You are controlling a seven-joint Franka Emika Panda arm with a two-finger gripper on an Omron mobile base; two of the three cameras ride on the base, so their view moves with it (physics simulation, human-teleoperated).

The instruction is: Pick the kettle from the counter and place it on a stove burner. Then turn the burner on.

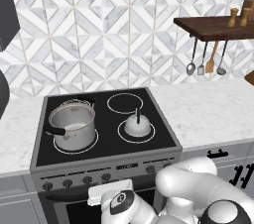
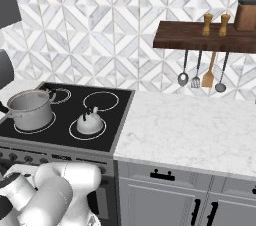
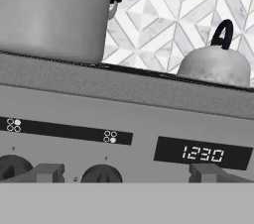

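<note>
Kettle (image 1: 137,125) already set on front right burner (image 1: 150,135), off the desk (image 1: 208,109). Knob-turning step in hand. Hand (image 3: 124,174) spread wide, empty, facing the knobs (image 3: 101,173). Next: closing on the matching knob, then twisting.

The kettle (image 1: 137,125) stands upright inside the white ring of the front right stove burner (image 1: 119,132) on the black cooktop. A steel pot (image 1: 72,125) (black side handle pointing left) occupies the front left ring. The rear right ring (image 1: 124,103) is bare. The counter (image 1: 208,109) extends right of the stove. Utensils (image 1: 206,60) hang beneath a dark wooden shelf (image 1: 213,28). Knobs (image 1: 68,181) line the stove's front panel.
</note>
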